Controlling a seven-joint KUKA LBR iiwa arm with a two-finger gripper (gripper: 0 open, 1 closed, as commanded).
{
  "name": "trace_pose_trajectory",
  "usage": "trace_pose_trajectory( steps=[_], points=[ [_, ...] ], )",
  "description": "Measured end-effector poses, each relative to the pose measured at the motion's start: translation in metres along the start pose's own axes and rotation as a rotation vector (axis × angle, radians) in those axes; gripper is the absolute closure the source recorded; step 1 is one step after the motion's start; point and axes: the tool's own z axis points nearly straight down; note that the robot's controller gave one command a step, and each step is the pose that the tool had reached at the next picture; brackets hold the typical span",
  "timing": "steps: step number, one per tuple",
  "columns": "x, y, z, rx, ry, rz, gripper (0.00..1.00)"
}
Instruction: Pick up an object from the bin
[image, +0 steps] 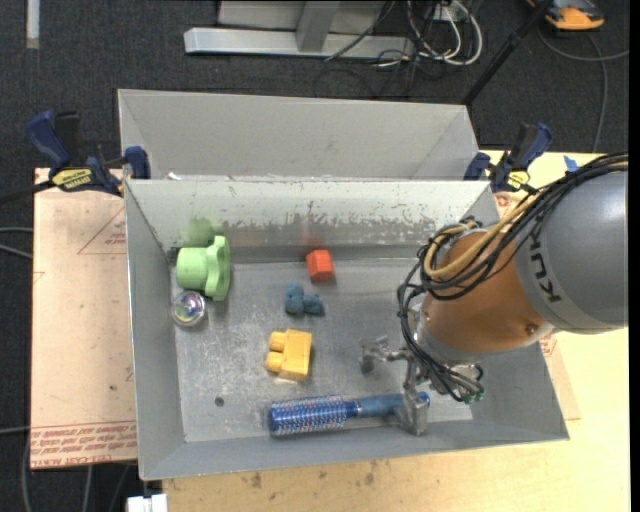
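Observation:
My gripper (395, 388) is low in the bin's front right part, under the arm's orange cover, and it stands open. One fingertip (375, 354) shows to the left over bare floor. The other (415, 418) is down at the handle end of a blue hairbrush (320, 413), which lies along the front wall with its bristled head to the left. Nothing sits between the fingers. A yellow block (290, 354) lies left of the gripper, apart from it.
A small dark-blue piece (303, 302) and an orange cube (319, 264) lie mid-bin toward the back wall. A green plastic fitting (205, 266) and a clear glassy ball (187, 310) sit at the left wall. The arm covers the bin's right side.

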Motion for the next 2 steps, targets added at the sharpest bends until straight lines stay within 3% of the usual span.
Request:
trace_pose_trajectory(
  steps=[1, 2],
  points=[
    [0.004, 0.002, 0.002, -0.006, 0.015, -0.002, 1.0],
    [-0.015, 0.007, -0.129, -0.006, 0.014, -0.016, 1.0]
  ],
)
